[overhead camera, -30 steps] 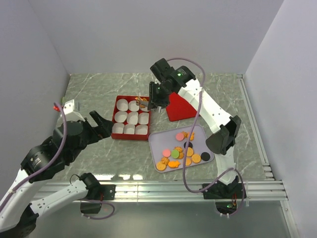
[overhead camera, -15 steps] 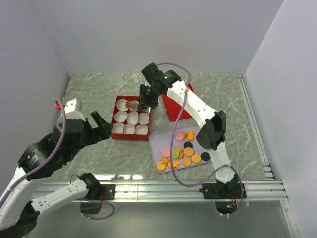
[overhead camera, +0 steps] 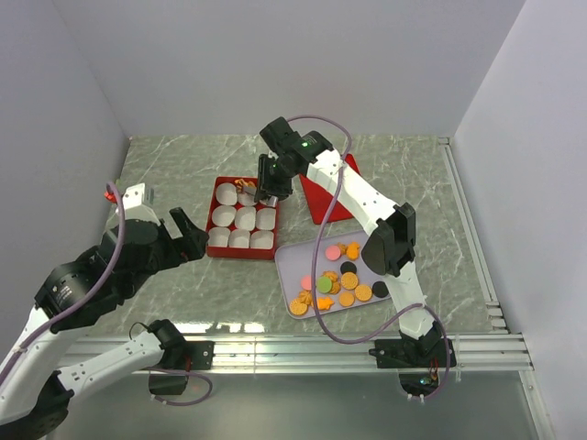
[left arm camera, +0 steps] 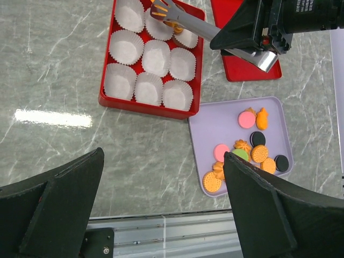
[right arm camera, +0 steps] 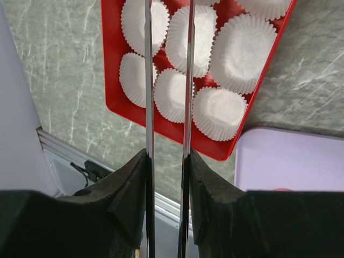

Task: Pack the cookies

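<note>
The cookies lie loose on a lilac tray, mostly orange with a few pink, green and black ones. My right gripper is shut on a pair of metal tongs, whose two arms run between its fingers. The tongs' tips pinch an orange cookie over the back row of the red box, which holds white paper cups. My left gripper hangs open above the table's near edge with nothing in it.
A red lid lies flat behind the lilac tray, right of the red box. A metal rail runs along the near edge. Walls stand close on the left, back and right.
My right arm has swung left with the tongs, from the box's right back corner to over its back row. In the last half second it barely moved. The left arm stays put.
</note>
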Motion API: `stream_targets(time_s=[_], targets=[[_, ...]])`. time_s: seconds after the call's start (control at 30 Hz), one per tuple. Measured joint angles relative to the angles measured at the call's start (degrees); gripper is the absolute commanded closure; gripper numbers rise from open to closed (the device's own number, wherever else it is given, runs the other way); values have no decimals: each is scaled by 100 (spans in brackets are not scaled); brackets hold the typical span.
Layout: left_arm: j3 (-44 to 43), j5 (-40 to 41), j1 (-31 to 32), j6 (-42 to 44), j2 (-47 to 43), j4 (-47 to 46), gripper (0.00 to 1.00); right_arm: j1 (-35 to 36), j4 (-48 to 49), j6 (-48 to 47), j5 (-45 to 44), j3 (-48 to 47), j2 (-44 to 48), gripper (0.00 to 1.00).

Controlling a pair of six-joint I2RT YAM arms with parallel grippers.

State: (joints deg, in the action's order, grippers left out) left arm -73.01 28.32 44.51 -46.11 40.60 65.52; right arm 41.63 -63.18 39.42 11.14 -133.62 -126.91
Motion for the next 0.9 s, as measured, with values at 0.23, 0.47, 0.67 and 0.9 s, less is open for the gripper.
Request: stream_targets(time_s=[0.23, 0.47, 0.67, 0.9], targets=[[0, -7, 0, 46, 76, -7, 0, -4, -2, -4, -87, 0, -9, 53], [0, -17, 0, 46, 96, -7, 1, -15, 0, 9, -181, 0, -20, 50], [0, -20, 0, 46, 94, -7, 1, -26, 2, 22, -212, 0, -22, 50], [0, -39, 0, 59, 96, -13, 1, -26, 9, 20, -214, 0, -15, 50]])
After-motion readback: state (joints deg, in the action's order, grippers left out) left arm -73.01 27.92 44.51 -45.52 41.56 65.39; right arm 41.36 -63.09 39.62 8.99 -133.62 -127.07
